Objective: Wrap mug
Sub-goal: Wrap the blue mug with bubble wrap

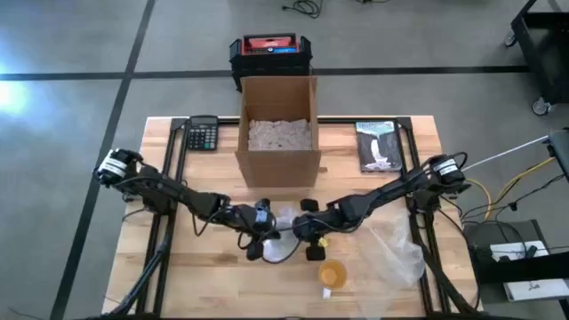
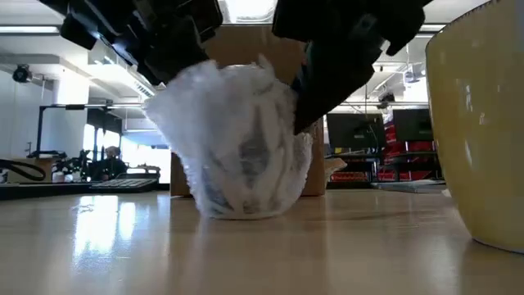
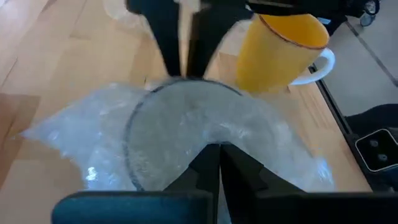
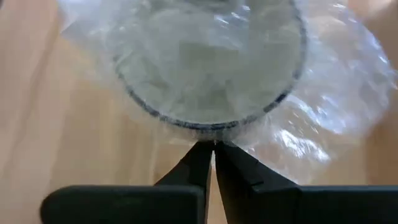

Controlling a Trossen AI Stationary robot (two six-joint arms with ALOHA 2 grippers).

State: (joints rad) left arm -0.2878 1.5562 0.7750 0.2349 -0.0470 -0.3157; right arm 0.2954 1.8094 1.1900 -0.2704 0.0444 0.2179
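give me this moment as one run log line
step: wrapping mug in plastic wrap | left gripper: shut on wrap | right gripper: shut on wrap | yellow mug: waiting | box: open

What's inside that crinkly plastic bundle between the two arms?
Through the bubble wrap a round dark-edged mug rim shows, with wrap tucked into its opening. The mug's body and handle are covered, so they cannot be seen.

**Clearance around the wrapped mug: tight at centre, open at front left**

The wrapped mug point(image 1: 283, 233) was hemmed in by the left gripper point(image 1: 260, 233) and the right gripper point(image 1: 300, 231), each pinched on the plastic wrap. A cardboard box point(image 1: 277, 131) blocked the far side. A yellow mug point(image 1: 332, 274) and loose plastic sheet point(image 1: 396, 252) obstructed the front right. Bare tabletop point(image 1: 196, 276) at front left offered free passage.
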